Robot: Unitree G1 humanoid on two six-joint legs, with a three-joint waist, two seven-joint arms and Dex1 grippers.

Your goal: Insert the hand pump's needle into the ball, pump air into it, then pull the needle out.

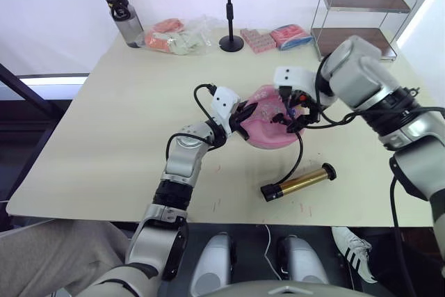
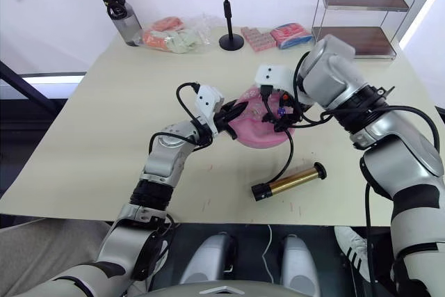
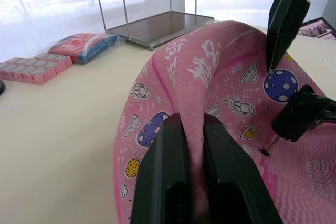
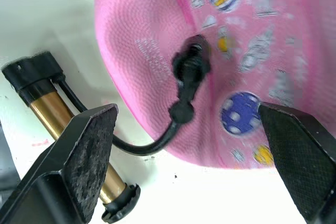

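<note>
Hand pump [image 1: 297, 181] flat on table, long axis across — left tool [image 3: 191, 145] pinching ball [image 1: 268, 129]; right tool [image 4: 189, 150] open.

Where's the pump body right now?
The hand pump lies flat on the table near its front edge, just in front of the ball, toward the robot's right, its hose curving up to the ball.

Sagging pink ball [image 1: 268, 127] mid-table, hose plugged in; gold hand pump [image 1: 299, 181] lies just beside it.
</note>
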